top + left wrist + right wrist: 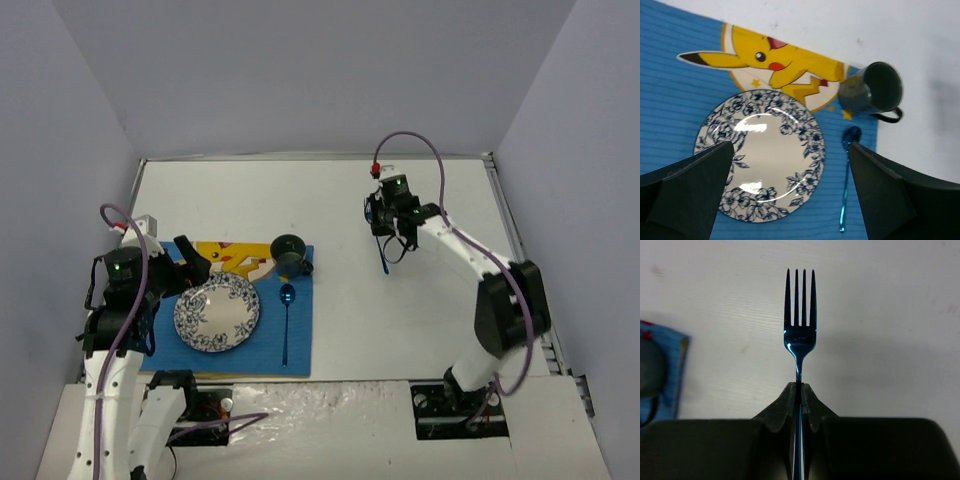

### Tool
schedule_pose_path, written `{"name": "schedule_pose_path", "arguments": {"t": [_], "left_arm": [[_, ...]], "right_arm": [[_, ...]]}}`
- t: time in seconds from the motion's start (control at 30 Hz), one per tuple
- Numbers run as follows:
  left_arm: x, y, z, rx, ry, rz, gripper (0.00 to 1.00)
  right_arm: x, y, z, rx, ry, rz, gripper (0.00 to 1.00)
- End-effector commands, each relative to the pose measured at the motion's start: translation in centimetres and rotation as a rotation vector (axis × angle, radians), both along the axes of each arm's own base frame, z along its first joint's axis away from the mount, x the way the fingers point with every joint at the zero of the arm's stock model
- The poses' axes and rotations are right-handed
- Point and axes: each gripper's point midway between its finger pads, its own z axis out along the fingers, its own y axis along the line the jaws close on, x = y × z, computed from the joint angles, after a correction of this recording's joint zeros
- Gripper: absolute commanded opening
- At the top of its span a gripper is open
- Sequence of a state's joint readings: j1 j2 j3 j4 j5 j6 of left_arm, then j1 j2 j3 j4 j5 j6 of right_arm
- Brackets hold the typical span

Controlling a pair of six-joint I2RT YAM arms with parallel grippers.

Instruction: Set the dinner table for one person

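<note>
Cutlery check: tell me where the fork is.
Top view, right of centre: the fork is clamped in the right gripper over the table, right of the placemat.

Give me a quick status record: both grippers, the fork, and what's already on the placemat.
left gripper: fingers open, near plate, empty
right gripper: fingers shut on fork handle, over bare dinner table right of placemat
fork: blue, tines pointing away from fingers
plate: middle of placemat
spoon: on placemat, right of plate
mug: placemat's far right corner

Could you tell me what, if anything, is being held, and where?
The right gripper pinches the blue fork by its handle; the left gripper holds nothing.
</note>
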State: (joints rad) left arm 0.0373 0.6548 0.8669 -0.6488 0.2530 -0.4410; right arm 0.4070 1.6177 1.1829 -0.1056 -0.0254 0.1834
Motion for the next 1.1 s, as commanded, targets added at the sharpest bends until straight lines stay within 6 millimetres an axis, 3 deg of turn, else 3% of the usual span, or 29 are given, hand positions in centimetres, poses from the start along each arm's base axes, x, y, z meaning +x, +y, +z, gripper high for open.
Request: {"name": "schedule_pose_path", "arguments": {"t": [0.0, 0.13, 0.27, 0.33, 0.37, 0.4, 0.43, 0.7, 1.07], "left_arm": [[0.9, -3.5, 6.3, -0.154, -0.150, -0.102, 0.97], [1.8, -6.3, 10.3, -0.256, -0.236, -0.156, 0.97], [2.9, -10.0, 11.8, -0.274, -0.252, -0.218, 0.97], [2.6, -12.9, 13.3, -0.276, -0.285, -0.292, 0.97], [3.5, -12.6, 13.6, -0.259, -0.296, -0.262, 0.97], [3.6, -14.2, 13.7, -0.237, -0.299, -0.297, 0.97], [3.5, -15.9, 13.9, -0.215, -0.302, -0.333, 0.97], [7.8, -22.2, 13.2, -0.143, -0.289, -0.370, 0.89], [11.6, -24.5, 11.9, -0.056, -0.265, -0.355, 0.68]], "right_arm": [[-1.7, 2.4, 6.3, 0.168, -0.134, -0.063, 0.00], [-4.6, 5.7, 9.5, 0.290, -0.187, -0.026, 0.00], [-6.1, 7.9, 11.8, 0.373, -0.225, 0.017, 0.00], [-7.2, 9.4, 12.4, 0.408, -0.223, 0.046, 0.00], [-7.1, 9.3, 12.4, 0.407, -0.225, 0.043, 0.00], [-7.6, 9.8, 12.6, 0.416, -0.226, 0.052, 0.00], [-8.0, 10.4, 12.9, 0.426, -0.226, 0.061, 0.00], [-8.9, 11.7, 13.1, 0.434, -0.227, 0.087, 0.00], [-9.4, 13.3, 12.3, 0.422, -0.215, 0.116, 0.00]]}}
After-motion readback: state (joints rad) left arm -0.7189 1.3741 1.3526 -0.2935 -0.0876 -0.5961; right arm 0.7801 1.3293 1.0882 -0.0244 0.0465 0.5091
